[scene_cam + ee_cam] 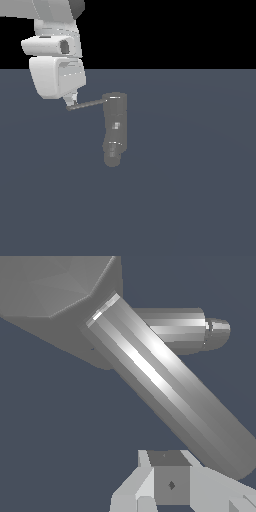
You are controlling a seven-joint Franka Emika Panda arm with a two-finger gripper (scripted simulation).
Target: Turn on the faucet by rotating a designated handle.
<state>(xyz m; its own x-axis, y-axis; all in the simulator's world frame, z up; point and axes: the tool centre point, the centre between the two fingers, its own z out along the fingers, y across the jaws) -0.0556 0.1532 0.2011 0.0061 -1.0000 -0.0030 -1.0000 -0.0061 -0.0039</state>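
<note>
The white claw point(71, 101) could slip off the free end of the thin straight grey rod handle point(88, 105) if it pushes too near the tip. That handle juts from the top of the dull grey, thick cylindrical faucet point(114, 129) toward the exterior view's left, its tip apparently touching the claw. Whether the jaws are apart, I cannot tell

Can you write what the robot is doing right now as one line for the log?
stage: at handle | gripper: at free end of handle | grip: unclear | faucet: upright on floor | handle: points to exterior view's left
</note>
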